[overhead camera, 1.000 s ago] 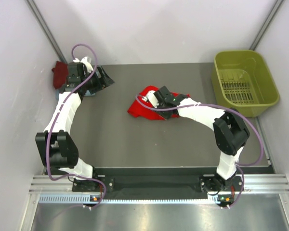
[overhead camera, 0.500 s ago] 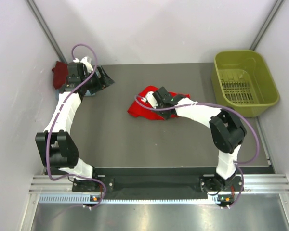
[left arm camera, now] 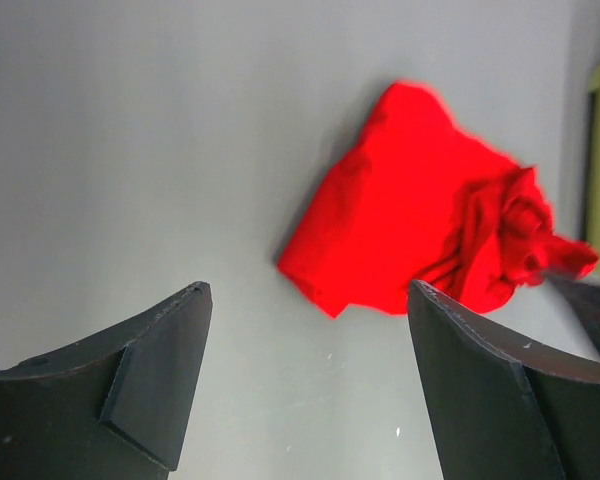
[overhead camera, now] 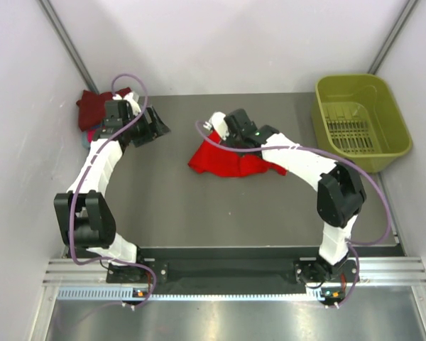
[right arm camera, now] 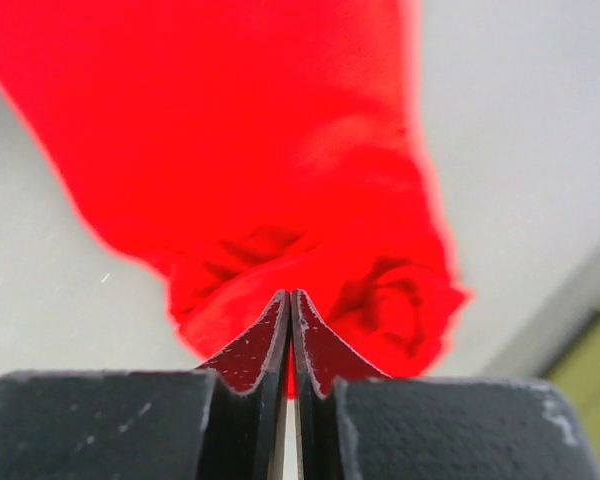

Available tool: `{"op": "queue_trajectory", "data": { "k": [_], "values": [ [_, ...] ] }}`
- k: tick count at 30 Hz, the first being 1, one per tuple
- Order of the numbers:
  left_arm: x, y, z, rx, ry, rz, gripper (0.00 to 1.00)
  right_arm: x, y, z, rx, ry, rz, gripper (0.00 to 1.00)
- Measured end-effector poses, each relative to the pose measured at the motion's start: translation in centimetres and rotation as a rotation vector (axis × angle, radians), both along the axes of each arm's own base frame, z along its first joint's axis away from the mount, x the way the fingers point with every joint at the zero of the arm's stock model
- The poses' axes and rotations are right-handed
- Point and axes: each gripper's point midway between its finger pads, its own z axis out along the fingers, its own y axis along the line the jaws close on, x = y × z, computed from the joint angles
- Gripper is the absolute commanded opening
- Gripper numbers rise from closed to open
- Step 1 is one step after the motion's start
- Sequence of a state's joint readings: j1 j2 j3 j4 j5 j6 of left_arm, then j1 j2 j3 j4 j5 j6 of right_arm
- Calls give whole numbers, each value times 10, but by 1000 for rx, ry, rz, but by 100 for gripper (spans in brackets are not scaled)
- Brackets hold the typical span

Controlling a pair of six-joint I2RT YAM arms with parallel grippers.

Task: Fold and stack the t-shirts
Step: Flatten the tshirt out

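Note:
The bright red t-shirt (overhead camera: 224, 162) lies crumpled at mid-table. My right gripper (overhead camera: 220, 133) is shut above it and holds nothing; in the right wrist view the red cloth (right arm camera: 280, 170) lies beyond the empty closed jaws of the gripper (right arm camera: 291, 297). My left gripper (overhead camera: 158, 126) is open and empty, left of the shirt, above bare table. Its wrist view shows the red shirt (left arm camera: 410, 240) ahead of the spread jaws of the gripper (left arm camera: 305, 300). A folded maroon t-shirt (overhead camera: 92, 106) tops a stack at the far left; the shirts under it are mostly hidden by the left arm.
An olive-green plastic basket (overhead camera: 360, 121) stands at the far right of the grey table (overhead camera: 170, 206). White walls close in the left, back and right sides. The right arm's cable loops over the shirt.
My right gripper has moved toward the far side and up, while the red shirt stays on the table. My left gripper has come down slightly.

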State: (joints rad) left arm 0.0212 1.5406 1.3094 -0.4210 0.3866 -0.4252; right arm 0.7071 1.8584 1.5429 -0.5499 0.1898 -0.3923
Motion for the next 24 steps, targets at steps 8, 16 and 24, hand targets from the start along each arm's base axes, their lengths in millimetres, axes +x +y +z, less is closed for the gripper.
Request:
{"op": "queue_trajectory", "data": {
  "k": [8,16,24],
  "values": [
    [-9,-6,-24,9,63,-15,84,5,-3,39,74,-71,-32,61],
    [-11,-22,-28,26,61,-67,83,-34,-17,-50,-10,164,-38,49],
    [-14,-28,-32,26,70,-82,83,-38,-15,-79,-35,227,-37,45]
  ]
}}
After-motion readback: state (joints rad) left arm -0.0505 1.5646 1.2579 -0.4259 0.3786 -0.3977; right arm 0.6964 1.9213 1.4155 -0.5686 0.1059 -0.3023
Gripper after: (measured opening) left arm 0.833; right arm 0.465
